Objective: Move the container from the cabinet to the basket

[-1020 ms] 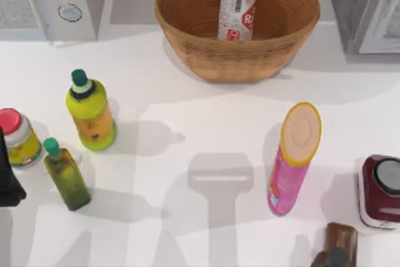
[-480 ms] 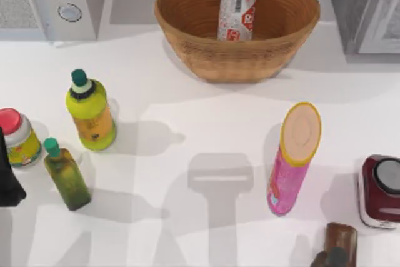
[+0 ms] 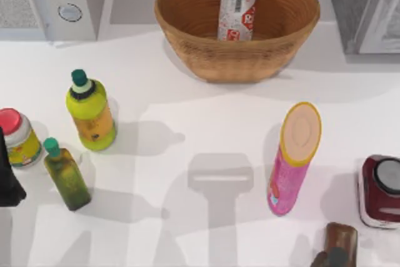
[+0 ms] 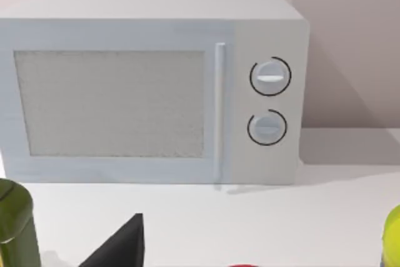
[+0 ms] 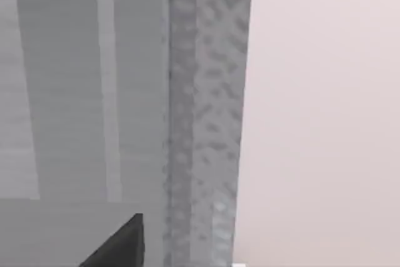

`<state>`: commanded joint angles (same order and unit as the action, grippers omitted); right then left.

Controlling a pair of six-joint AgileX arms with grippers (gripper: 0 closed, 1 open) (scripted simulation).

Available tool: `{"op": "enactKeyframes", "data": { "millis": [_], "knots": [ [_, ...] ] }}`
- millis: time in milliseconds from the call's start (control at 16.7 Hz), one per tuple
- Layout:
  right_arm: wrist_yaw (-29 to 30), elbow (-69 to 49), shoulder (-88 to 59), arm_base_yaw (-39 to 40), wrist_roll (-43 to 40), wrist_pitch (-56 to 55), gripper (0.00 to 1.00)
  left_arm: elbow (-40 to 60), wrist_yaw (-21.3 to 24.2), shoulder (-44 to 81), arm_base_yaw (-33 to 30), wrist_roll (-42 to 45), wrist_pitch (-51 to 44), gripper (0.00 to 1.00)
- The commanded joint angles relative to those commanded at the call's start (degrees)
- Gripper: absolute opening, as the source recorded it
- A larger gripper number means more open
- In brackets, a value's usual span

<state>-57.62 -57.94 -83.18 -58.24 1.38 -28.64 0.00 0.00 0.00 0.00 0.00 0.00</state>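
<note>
The container (image 3: 236, 12), a silver can with a red-and-white label, stands upright inside the brown wicker basket (image 3: 237, 60) at the back middle of the table. The grey cabinet (image 3: 365, 10) sits at the back right, and its pale door frame is close in the right wrist view (image 5: 94, 92). My left gripper (image 3: 7, 182) is a dark shape at the table's left edge, far from the can. A dark corner of my right gripper (image 5: 119, 245) faces the cabinet. Nothing touches the can.
A white microwave (image 3: 50, 1) stands at the back left. A yellow-green bottle (image 3: 90, 114), an olive bottle (image 3: 65, 176) and a red-lidded jar (image 3: 17, 137) crowd the left. A pink tube (image 3: 294, 157), a dark red device (image 3: 380, 192) and a brown bottle (image 3: 337, 245) stand on the right.
</note>
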Motion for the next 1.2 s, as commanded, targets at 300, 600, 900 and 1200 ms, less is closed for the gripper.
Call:
{"op": "enactKeyframes", "data": {
  "millis": [300, 600, 900, 1200],
  "knots": [
    [-0.6, -20.15, 2.67, -0.53, 0.2, 23.5, 1.0, 0.0, 0.0, 0.0, 0.0, 0.0, 0.0, 1.0],
    [-1.22, -35.83, 5.02, -1.08, 0.32, 42.24, 1.0, 0.0, 0.0, 0.0, 0.0, 0.0, 0.0, 1.0],
    [-1.52, -42.37, 6.09, -1.38, 0.33, 50.22, 1.0, 0.0, 0.0, 0.0, 0.0, 0.0, 0.0, 1.0],
    [-1.47, -42.37, 5.94, -1.03, 0.34, 50.06, 1.0, 0.0, 0.0, 0.0, 0.0, 0.0, 0.0, 1.0]
  ]
}}
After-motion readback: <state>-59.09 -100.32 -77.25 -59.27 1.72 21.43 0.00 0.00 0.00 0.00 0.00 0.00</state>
